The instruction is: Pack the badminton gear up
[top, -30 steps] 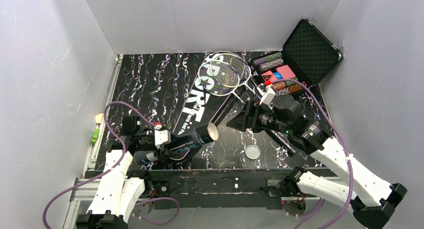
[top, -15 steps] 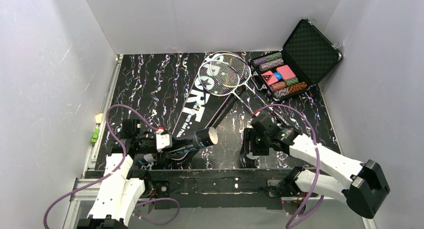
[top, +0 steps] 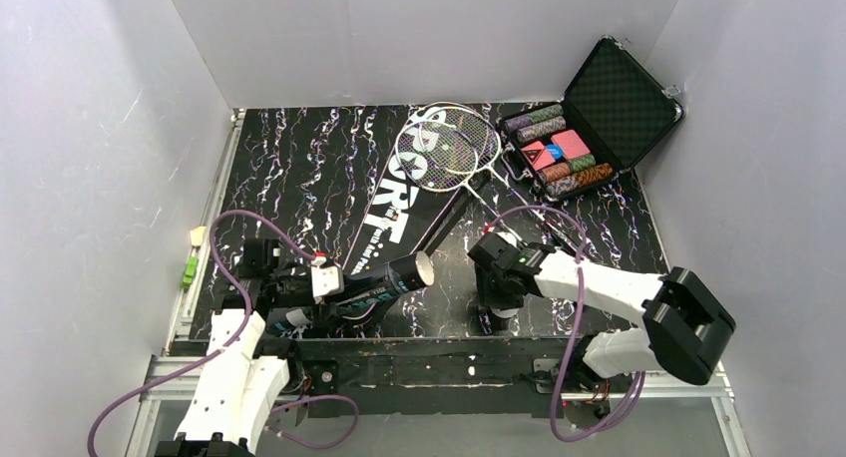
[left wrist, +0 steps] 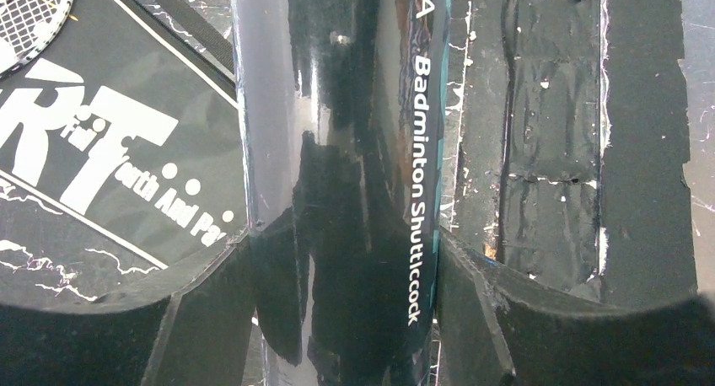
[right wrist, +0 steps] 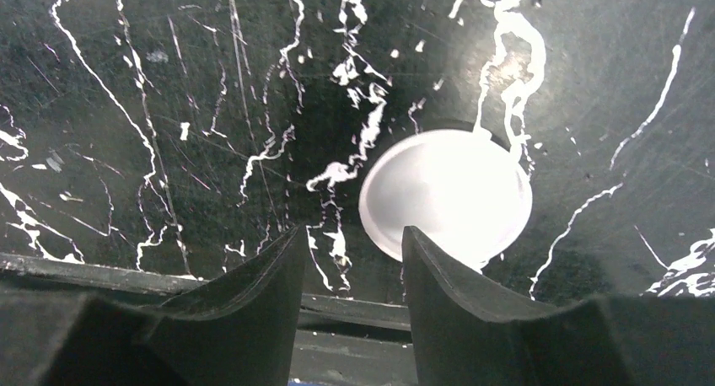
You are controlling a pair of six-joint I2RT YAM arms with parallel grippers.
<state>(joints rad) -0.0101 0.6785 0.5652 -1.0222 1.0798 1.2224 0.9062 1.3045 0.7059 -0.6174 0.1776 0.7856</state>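
The bag lay slantwise across the middle of the worktop, with the heads of the rackets on its far end. The chip case stood in the far right corner. The tube lay near left, between the fingers of the left end effector, crossing the bag's near end. A round lid lay by the near edge, just beside the right end effector.

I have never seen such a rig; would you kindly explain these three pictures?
Two white robot arms are bolted at a black marbled table's near edge. One picture comes from a fixed camera overhead; the other two from a camera on each wrist. The left end effector grips a long black tube lettered "Badminton Shuttlecock". The right end effector, open, hangs near a round white lid. Farther back lie a black racket-shaped bag lettered "SPORT", two white-strung rackets partly on it, and an open black case of coloured poker chips.
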